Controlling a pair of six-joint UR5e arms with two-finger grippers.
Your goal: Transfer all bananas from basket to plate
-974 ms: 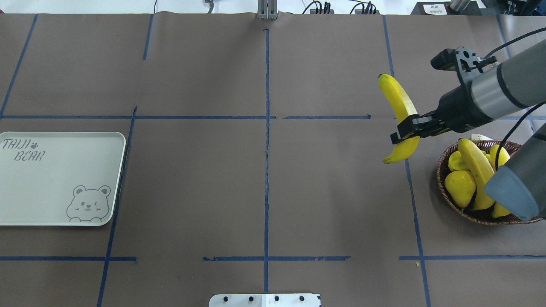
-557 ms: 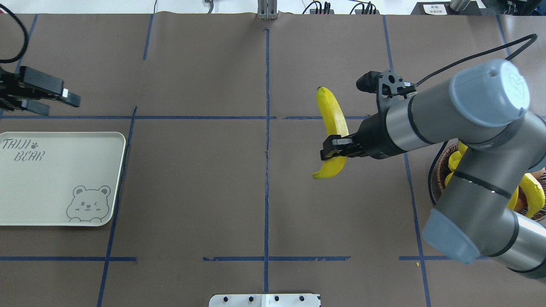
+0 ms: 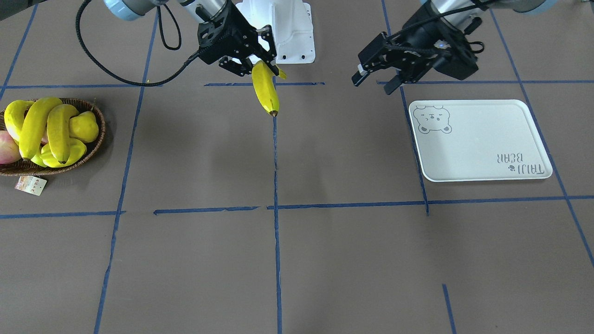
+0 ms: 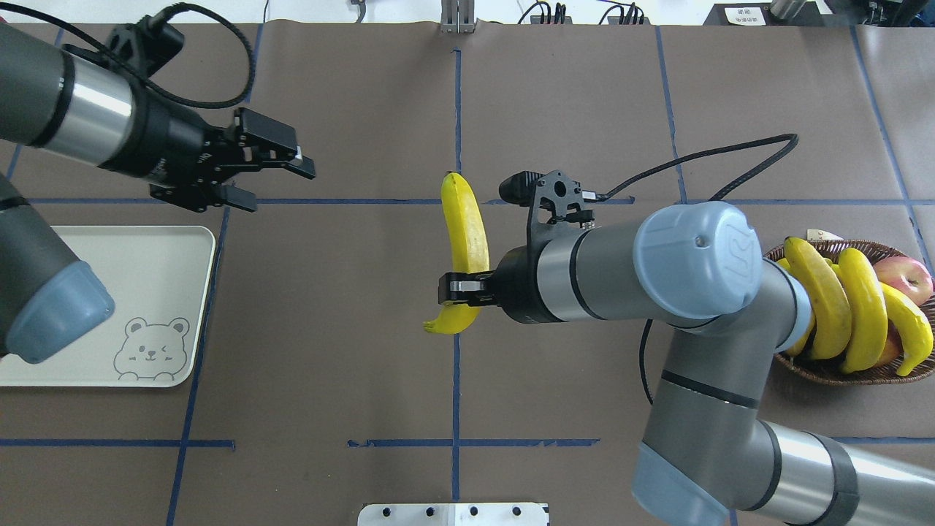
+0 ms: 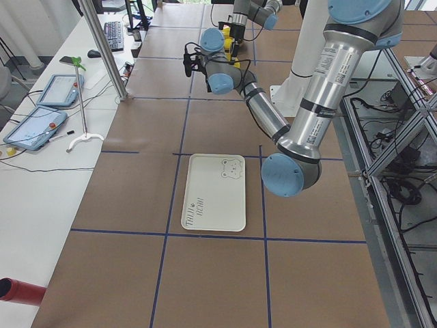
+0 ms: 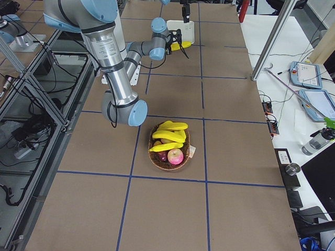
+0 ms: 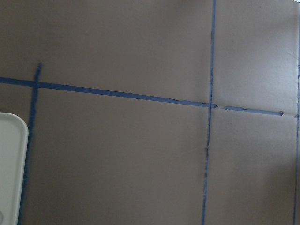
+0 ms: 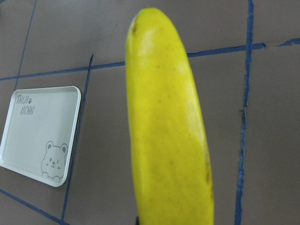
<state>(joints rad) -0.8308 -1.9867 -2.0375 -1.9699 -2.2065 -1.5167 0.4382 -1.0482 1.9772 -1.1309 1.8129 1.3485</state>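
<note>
Aloft, the right end effector [image 4: 456,288] grips one banana [image 4: 467,226] over the table [image 4: 329,329].

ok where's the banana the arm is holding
In the overhead view the banana is in the right gripper above the centre tape line, between the basket and the plate.

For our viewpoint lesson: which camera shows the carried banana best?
Overhead exterior: the whole banana shows, gripped near its stem by the right hand. Front-facing foreshortens it; right wrist crops it; side views make it tiny.
</note>
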